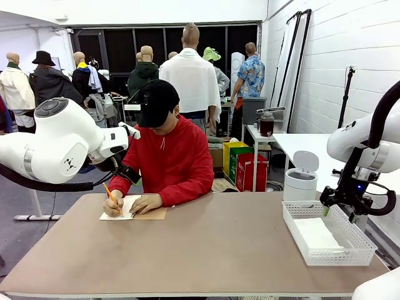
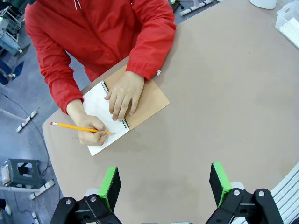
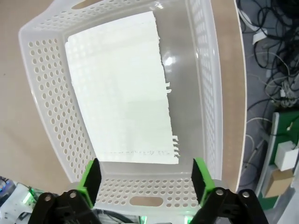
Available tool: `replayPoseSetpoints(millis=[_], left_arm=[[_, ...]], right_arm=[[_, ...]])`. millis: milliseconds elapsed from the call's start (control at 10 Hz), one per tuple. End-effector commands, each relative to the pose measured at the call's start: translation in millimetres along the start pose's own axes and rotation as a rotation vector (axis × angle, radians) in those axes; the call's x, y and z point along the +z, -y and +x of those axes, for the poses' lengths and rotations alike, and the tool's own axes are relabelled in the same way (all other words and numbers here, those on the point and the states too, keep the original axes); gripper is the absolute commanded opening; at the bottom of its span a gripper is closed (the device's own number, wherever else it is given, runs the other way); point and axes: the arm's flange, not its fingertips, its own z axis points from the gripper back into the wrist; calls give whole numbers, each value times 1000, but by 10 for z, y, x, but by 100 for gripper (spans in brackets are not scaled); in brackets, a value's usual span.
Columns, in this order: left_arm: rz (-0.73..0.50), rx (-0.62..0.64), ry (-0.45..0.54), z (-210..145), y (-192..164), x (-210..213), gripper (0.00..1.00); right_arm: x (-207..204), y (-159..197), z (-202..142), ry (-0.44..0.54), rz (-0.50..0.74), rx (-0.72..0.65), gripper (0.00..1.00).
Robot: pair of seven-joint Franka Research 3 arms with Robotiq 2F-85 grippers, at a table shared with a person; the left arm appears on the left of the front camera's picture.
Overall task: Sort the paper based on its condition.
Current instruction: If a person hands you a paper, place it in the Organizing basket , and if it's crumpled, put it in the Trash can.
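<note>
At the table's (image 1: 206, 244) right edge, a sheet of paper (image 3: 121, 88) with one ragged, torn side lies flat on the floor of the basket (image 3: 42, 84), and the right claw (image 3: 145, 170) hangs just above it, fingers spread wide and holding nothing. Over the table's left part the left claw (image 2: 165, 179) is likewise spread and empty. At the far side a person presses one hand (image 2: 122, 93) on an open notebook (image 2: 96, 100) and writes in it with a pencil (image 2: 74, 127) held in the other hand (image 2: 91, 135).
</note>
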Motion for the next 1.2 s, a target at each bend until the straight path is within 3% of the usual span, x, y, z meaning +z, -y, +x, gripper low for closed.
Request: replayPoseSetpoints(millis=[0, 200, 300, 900, 1100], left_arm=[[2, -1, -1, 0, 3, 2, 100], [2, -1, -1, 0, 3, 2, 100], [2, -1, -1, 0, 3, 2, 100], [2, -1, -1, 0, 3, 2, 100], [2, -1, -1, 0, 3, 2, 100]], right_arm=[[91, -56, -23, 0, -33, -9, 100], [154, -37, -15, 41, -11, -46, 100], [65, -29, -3, 14, 0, 5, 100], [84, -28, -5, 18, 1, -5, 100], [364, -336, -51, 135, 20, 88, 100]])
